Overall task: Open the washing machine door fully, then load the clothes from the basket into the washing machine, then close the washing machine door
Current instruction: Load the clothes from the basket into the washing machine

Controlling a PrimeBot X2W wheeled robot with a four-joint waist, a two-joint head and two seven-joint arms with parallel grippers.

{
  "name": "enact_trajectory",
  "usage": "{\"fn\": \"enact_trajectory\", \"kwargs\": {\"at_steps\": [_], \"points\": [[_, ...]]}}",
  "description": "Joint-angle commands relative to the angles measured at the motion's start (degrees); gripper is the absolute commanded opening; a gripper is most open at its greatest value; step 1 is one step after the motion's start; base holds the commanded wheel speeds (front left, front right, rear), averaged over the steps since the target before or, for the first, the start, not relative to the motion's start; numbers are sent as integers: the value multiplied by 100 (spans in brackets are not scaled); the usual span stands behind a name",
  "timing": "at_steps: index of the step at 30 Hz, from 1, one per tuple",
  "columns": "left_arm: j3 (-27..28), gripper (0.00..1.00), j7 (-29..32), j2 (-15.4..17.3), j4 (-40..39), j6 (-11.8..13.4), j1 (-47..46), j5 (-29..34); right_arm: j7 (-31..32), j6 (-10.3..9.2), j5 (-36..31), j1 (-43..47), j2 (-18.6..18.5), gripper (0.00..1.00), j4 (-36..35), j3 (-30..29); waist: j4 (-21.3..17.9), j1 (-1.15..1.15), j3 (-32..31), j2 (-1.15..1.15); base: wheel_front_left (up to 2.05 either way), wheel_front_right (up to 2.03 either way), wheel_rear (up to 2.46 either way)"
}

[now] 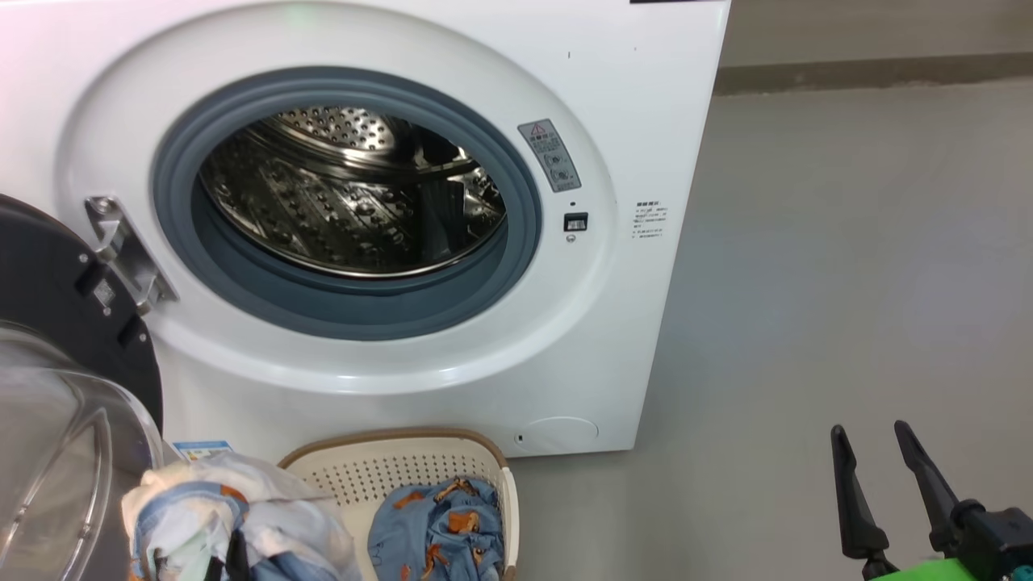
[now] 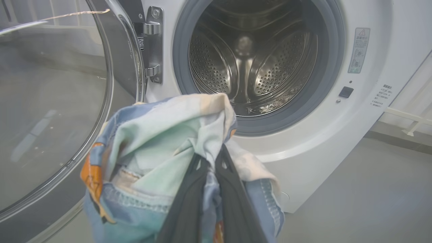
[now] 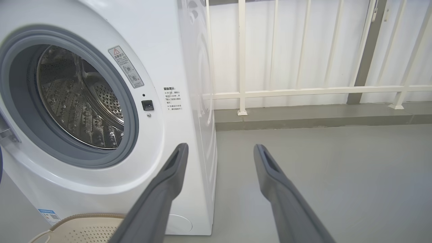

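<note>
In the head view my left gripper (image 1: 235,555) is nearly buried under the clothes (image 1: 242,508). The washing machine door (image 1: 48,323) runs off the left edge. The basket (image 1: 387,464) is cut at the bottom, its left side behind cloth. The label print (image 1: 650,220) is too small for me to read.

The washing machine (image 1: 646,121) is white, with a grey rubber ring (image 1: 347,311) around a silver drum (image 1: 323,210) dotted with holes. Its door (image 1: 48,282) has a glossy black rim and clear glass. The sticker (image 1: 202,448) low on the front is blue. The basket (image 1: 387,472) is cream and perforated, with a brown rim. The clothes (image 1: 440,524) are light blue with orange-brown figures; the piece in the left tool (image 2: 211,162) shows pale whitish-mint lining. The right tool (image 1: 870,429) is black; the floor (image 1: 847,282) plain grey.
</note>
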Motion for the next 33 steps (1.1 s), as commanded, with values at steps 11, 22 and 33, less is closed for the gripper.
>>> {"fn": "enact_trajectory", "kwargs": {"at_steps": [11,22,33], "points": [[-18,0,-79,52,-649,83,266,305,-28,8,-258,161,-81,100,-98,115,73,0,-236,0,0,0,0],[-119,0,-43,111,-973,103,305,346,-28,8,-313,240,-80,100,111,110,54,0,-210,0,0,0,0],[-171,0,317,317,-1484,50,-110,352,-28,8,-180,150,-77,100,255,186,-124,0,91,0,0,0,0]]}}
